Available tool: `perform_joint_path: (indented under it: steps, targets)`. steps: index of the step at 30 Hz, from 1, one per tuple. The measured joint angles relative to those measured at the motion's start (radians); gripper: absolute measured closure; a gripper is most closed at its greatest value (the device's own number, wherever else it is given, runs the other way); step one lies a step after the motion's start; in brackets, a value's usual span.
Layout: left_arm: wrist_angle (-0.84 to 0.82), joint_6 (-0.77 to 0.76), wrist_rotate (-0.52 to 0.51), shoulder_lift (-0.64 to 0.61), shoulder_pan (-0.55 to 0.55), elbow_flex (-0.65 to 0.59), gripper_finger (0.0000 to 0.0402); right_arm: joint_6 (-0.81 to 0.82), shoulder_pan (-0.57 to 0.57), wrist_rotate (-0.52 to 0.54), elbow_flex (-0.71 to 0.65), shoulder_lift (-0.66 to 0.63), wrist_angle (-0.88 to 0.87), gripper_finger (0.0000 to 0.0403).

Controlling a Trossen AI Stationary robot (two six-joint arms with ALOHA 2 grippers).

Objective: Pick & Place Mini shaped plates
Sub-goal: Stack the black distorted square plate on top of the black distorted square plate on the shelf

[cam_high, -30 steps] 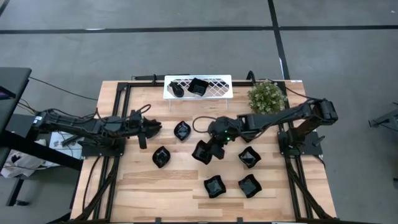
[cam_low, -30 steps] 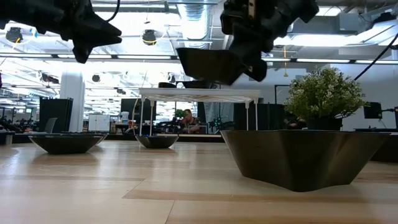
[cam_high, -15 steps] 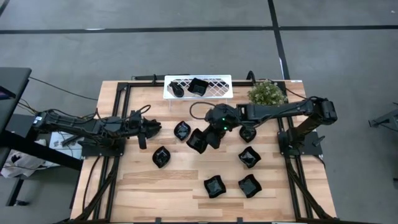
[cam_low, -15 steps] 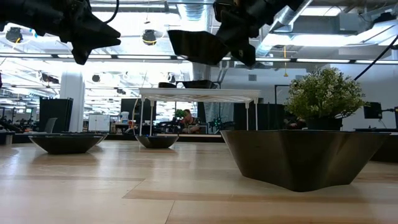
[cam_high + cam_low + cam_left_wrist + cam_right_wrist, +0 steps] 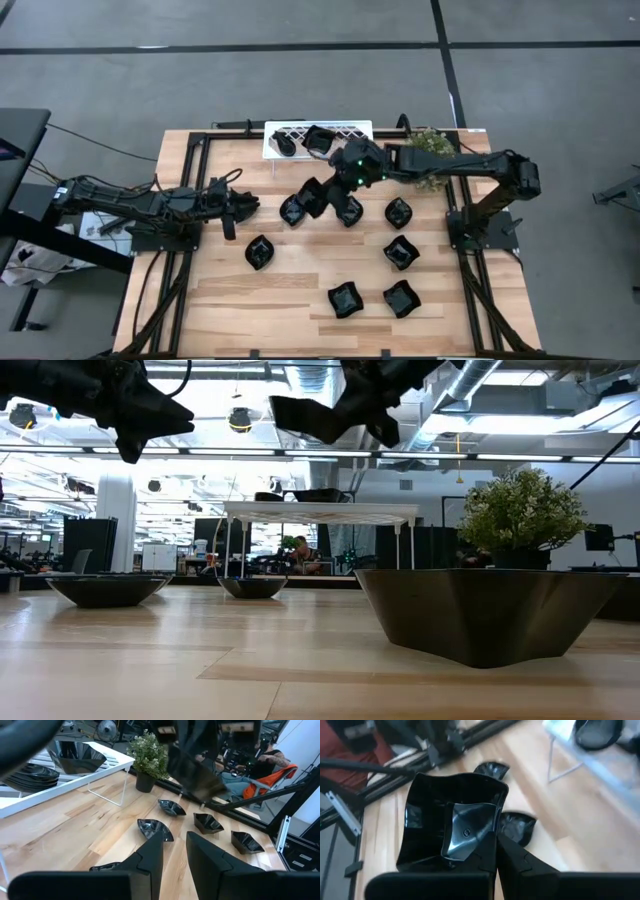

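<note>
My right gripper (image 5: 330,190) is shut on a glossy black square mini plate (image 5: 311,197), high above the table's middle and just near of the white lattice rack (image 5: 350,129). In the low view the plate (image 5: 303,416) hangs tilted well above the rack top. A stack of plates (image 5: 285,144) (image 5: 318,138) and one more plate lie on the rack. Several more plates rest on their bases on the wood, such as one (image 5: 260,251) at the left and one (image 5: 344,299) near the front. My left gripper (image 5: 236,205) waits over the table's left side, open, with nothing between its fingers (image 5: 150,855). My right gripper pinches the plate's rim (image 5: 492,822) at one side between its two fingers (image 5: 487,855). The fingers slant down from the table's right. The plate is lifted clear of everything, tilted, its hollow toward the wrist camera.
A small potted plant (image 5: 430,152) stands at the far right, beside the rack. Black frame rails (image 5: 190,190) run along the table's left and right sides. Bare wood shows at the near left (image 5: 230,310).
My right gripper has risen and swung toward the table's far edge and the rack, still shut on the square plate. The plate has gone higher, still tilted. My left arm has kept still.
</note>
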Motion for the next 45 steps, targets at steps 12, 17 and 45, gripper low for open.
perform_joint_path:
  steps: [12, 17, 45]
  targets:
    - [0.011, -0.005, 0.0, 0.0, 0.0, 0.0, 0.0315, -0.122, -0.218, -0.003, 0.1, 0.0, -0.019, 0.0403]
    - [0.015, -0.05, 0.0, 0.0, 0.0, 0.0, 0.0315, -0.236, -0.319, -0.073, 0.124, 0.007, -0.05, 0.0403]
    - [0.057, -0.056, 0.004, 0.0, 0.0, 0.0, 0.0315, -0.766, -0.575, -0.518, 0.695, 0.448, -0.451, 0.0403]
